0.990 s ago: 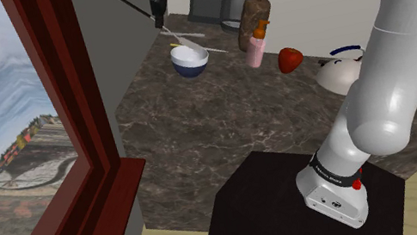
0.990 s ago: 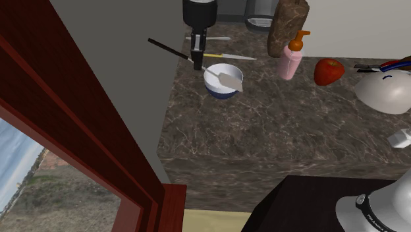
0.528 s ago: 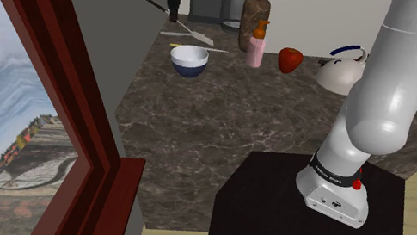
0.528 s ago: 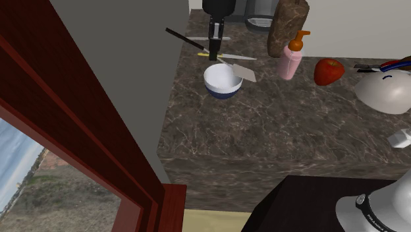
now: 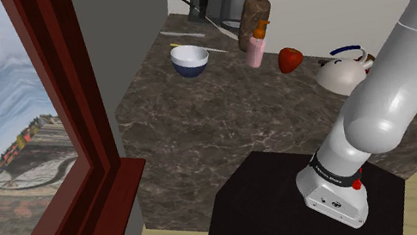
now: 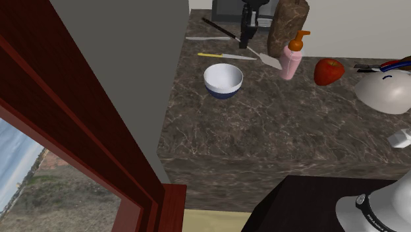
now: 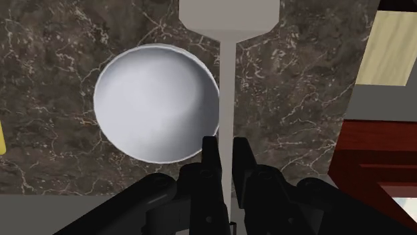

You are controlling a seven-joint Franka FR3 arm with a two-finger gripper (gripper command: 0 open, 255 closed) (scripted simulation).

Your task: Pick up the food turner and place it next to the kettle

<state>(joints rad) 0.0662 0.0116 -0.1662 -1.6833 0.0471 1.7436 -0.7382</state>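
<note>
Grey, flat-bladed food turner [image 7: 228,80] is clamped between the gripper's [image 7: 224,143] fingers in the wrist view, beside a white bowl [image 7: 157,100]; second exterior view adds its black handle, blade raised near a pink bottle [image 6: 289,63]; shoulder view shows the kettle [image 5: 342,73] well apart.

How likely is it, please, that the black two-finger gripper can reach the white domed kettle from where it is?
Probably yes. The gripper, shut on the grey-bladed food turner, hangs high; a pink pump bottle and a red fruit stand between it and the kettle, so it would need to pass over them.
</note>
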